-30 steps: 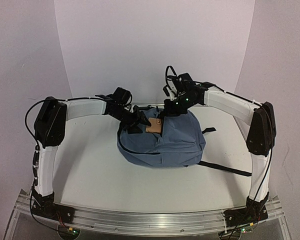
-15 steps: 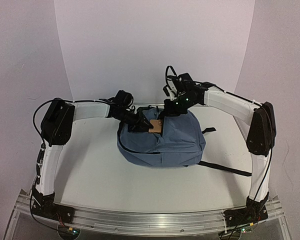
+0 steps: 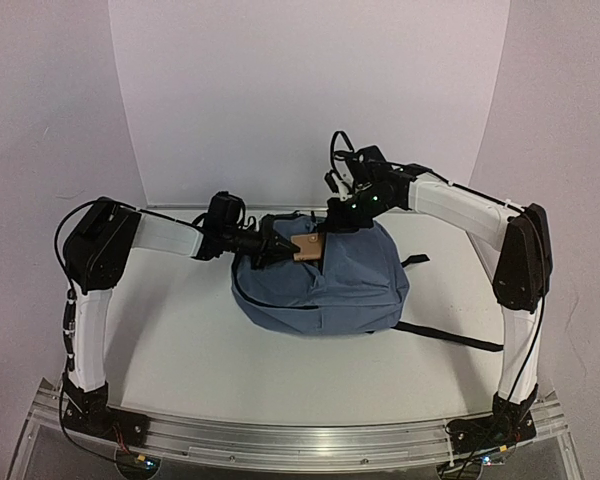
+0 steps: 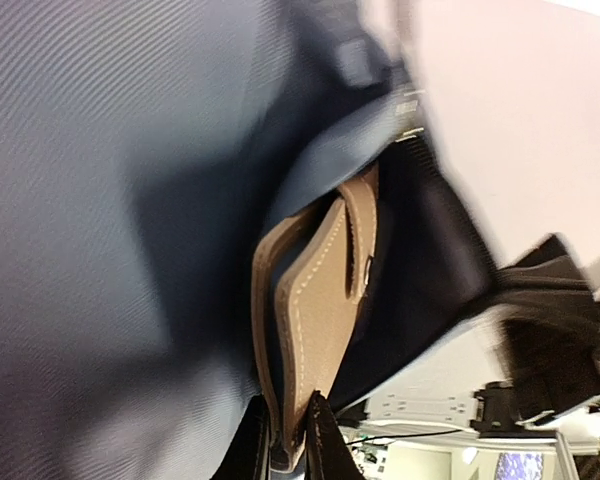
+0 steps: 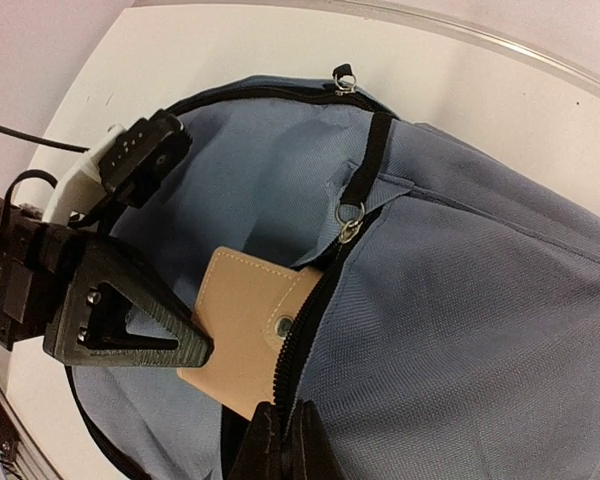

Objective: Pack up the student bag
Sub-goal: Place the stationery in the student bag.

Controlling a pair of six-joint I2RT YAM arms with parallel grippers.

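Observation:
The slate-blue student bag [image 3: 320,285] lies mid-table with its top zipper open. A tan leather wallet [image 3: 308,248] sticks halfway out of the opening. My left gripper [image 3: 280,245] comes in from the left and is shut on the wallet's outer edge. In the left wrist view its fingertips [image 4: 288,425] pinch the wallet's edge between them. My right gripper [image 3: 332,222] is shut on the bag's zipper edge [image 5: 283,425] and holds the opening up beside the wallet [image 5: 240,320]. The left gripper's finger [image 5: 130,330] also shows there.
A black strap [image 3: 450,338] trails from the bag across the white table [image 3: 180,350] toward the right arm's base. A short strap end [image 3: 416,260] sticks out on the bag's right. A metal zipper pull [image 5: 350,225] hangs at the opening.
The left gripper has closed from open onto the wallet. The left wrist has drawn back to the left and lower. The right arm has stayed still.

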